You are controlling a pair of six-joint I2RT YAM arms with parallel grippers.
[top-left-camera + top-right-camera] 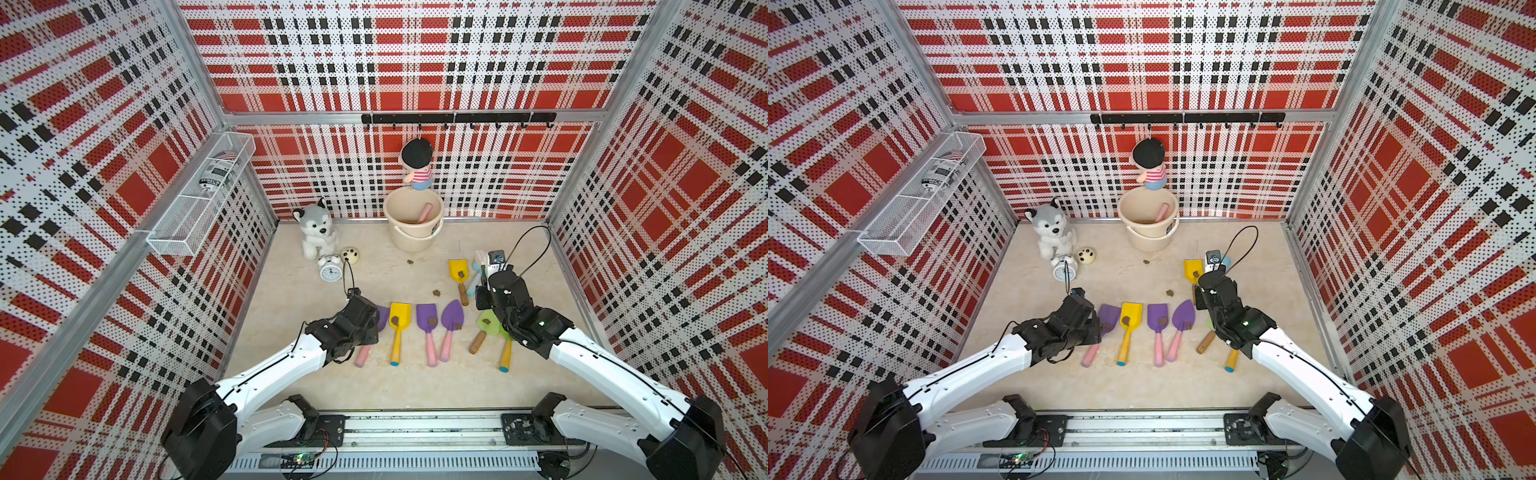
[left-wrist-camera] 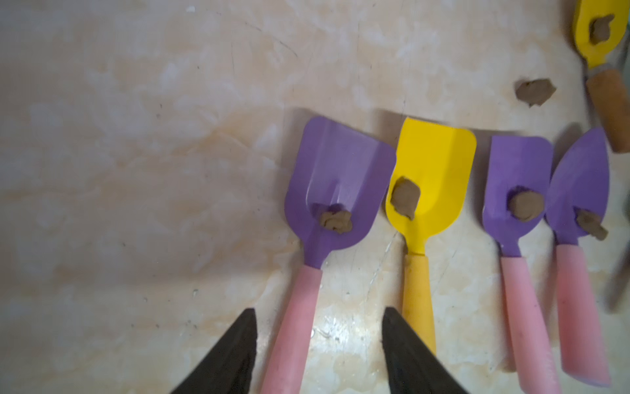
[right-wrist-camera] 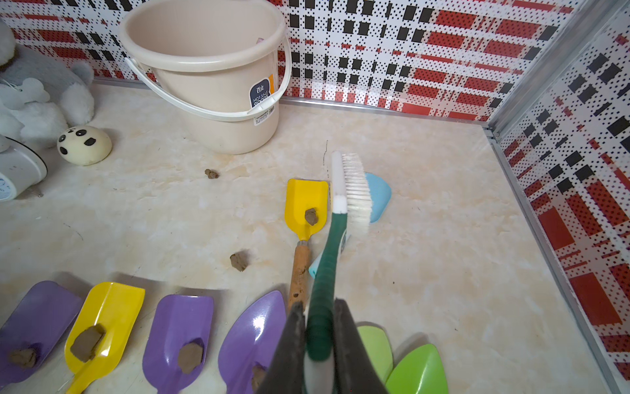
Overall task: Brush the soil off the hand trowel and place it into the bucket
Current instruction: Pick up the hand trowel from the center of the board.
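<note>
In both top views the cream bucket [image 1: 411, 243] stands upright against the back wall, below a doll [image 1: 417, 164] hung from a hook rail [image 1: 457, 118]. A pink tool handle [image 1: 425, 212] leans inside it. On the marble-look tabletop [image 1: 291, 299] four trowels lie side by side, blades toward the bucket. From the left end they are a square purple trowel [image 1: 1111, 315], a yellow trowel [image 1: 400, 316], a second square purple trowel [image 1: 427, 318] and a pointed purple trowel [image 1: 453, 316]. Each carries a lump of soil [image 1: 395, 321]. One loose soil lump [image 1: 436, 292] lies just beyond the row, and another [image 1: 410, 262] lies nearer the bucket. The left arm [image 1: 353, 322] covers the end trowel's neck and hides its pincer. The right arm [image 1: 515, 307] passes above two green trowels [image 1: 486, 322].

In the left wrist view the left gripper [image 2: 318, 309] stands about half open. Its black fingers [image 2: 238, 351] sit on either side of the end purple trowel's handle, with a gap showing on both sides, so it grips nothing. A brown lump sits where that blade meets its neck.

In the right wrist view the right gripper [image 3: 318, 327] is clamped tight on the green handle of a scrubbing brush [image 3: 329, 259]. The brush's white bristle head lies over a light-blue trowel [image 3: 380, 198], just beside a wooden-handled yellow trowel [image 3: 306, 201] bearing its own lump. I cannot tell whether the bristles touch the blue blade.
</note>
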